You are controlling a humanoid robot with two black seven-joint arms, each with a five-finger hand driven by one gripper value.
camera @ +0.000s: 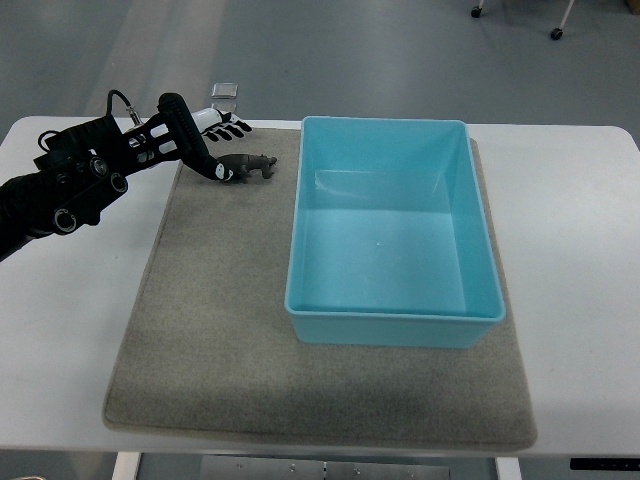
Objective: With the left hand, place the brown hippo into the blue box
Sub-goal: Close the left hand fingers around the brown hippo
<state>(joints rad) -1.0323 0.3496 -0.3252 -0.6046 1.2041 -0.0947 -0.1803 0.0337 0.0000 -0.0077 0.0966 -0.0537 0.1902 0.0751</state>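
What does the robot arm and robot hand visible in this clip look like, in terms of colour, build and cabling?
Only the left arm shows. It is black, with round silver-ringed fasteners along its forearm and a thin black cable looping above the wrist. The left robot hand is mostly black, with white panels on the back and segmented fingers; one long black digit curves forward. No markings are legible.

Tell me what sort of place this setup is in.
Probably a robotics lab or test room: a plain white table with a grey mat, a bare grey floor with caster wheels at the top edge, and a staged blue box.
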